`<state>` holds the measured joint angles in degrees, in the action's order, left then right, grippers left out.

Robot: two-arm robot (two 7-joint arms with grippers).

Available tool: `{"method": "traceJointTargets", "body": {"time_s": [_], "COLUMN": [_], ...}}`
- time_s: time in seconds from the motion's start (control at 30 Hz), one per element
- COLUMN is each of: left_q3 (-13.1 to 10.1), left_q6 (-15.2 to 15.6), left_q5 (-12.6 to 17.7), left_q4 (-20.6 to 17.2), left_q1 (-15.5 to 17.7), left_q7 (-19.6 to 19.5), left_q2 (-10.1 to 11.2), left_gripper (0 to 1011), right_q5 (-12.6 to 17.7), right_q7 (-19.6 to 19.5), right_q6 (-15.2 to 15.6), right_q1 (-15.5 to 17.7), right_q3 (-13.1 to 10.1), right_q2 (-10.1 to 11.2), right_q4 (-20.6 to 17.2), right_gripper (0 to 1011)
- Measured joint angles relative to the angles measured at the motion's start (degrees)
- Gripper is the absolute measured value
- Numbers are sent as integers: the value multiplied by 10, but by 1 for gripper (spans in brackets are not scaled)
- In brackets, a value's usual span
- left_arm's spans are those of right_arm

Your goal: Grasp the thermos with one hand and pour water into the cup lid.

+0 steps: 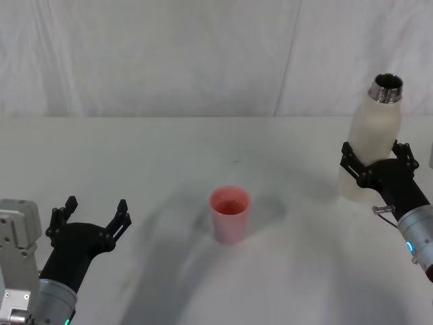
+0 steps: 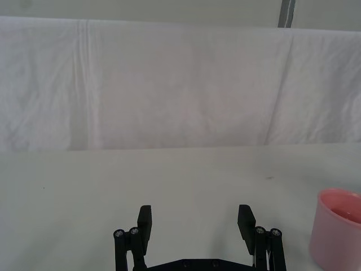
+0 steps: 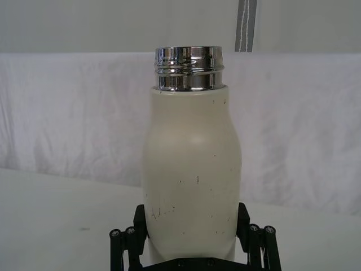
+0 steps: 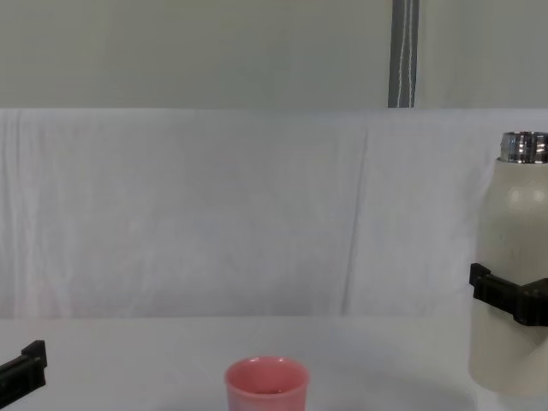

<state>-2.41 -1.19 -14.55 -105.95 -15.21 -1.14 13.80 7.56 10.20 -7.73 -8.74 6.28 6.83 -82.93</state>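
Thermos (image 1: 375, 139) at the right edge of the head view, standing straight up, steel neck open at the top, no cap on. Held low on its body by the right gripper (image 1: 376, 167), jaws pinching it from both sides. Low grip probably chosen so the top half stays free to tip over the cup later. In the right wrist view, thermos (image 3: 192, 180) sits right between the two black fingers (image 3: 139, 221), touching both. In the chest view, thermos (image 4: 514, 282) at the right edge with a black jaw wrapped across its lower part. Hard to tell if the bottom rests on the table (image 1: 169, 156) or sits just above it.

Cup (image 1: 230, 214) in the middle of the head view, low down, upright and open at the top, well apart from the thermos and to its left. Looks like something wet or shiny inside, but not sure. Placed alone in the open so water can be poured in with nothing in the way.

Left gripper (image 1: 91, 215) at the lower left of the head view, jaws spread wide, holding nothing, near the table. Cup (image 2: 337, 228) off to one side in the left wrist view, not between those jaws. Looks parked.

Next step, likely: bring thermos over the cup and tilt. Spill risk if tipped too fast.
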Motion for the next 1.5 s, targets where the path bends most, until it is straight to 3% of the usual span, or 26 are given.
{"method": "traceJointTargets", "body": {"time_s": [0.3, 0.53, 0.97, 1.5], "left_q3": [0, 0, 0, 0], "left_q6": [0, 0, 0, 0], "left_q5": [0, 0, 0, 0], "left_q4": [0, 0, 0, 0], "left_q1": [0, 0, 0, 0], "left_q7": [0, 0, 0, 0], "left_q2": [0, 0, 0, 0], "left_gripper": [1001, 1001, 1001, 1001], "right_q5": [-8, -39, -157, -271], "right_q7": [3, 8, 8, -1], "right_q6": [4, 7, 27, 74], "right_q1": [-1, -8, -20, -31], "right_q3": [6, 24, 78, 123], "right_q2": [9, 27, 78, 98], "right_q4": [-5, -13, -56, -83], "right_gripper": [950, 950, 950, 950]}}
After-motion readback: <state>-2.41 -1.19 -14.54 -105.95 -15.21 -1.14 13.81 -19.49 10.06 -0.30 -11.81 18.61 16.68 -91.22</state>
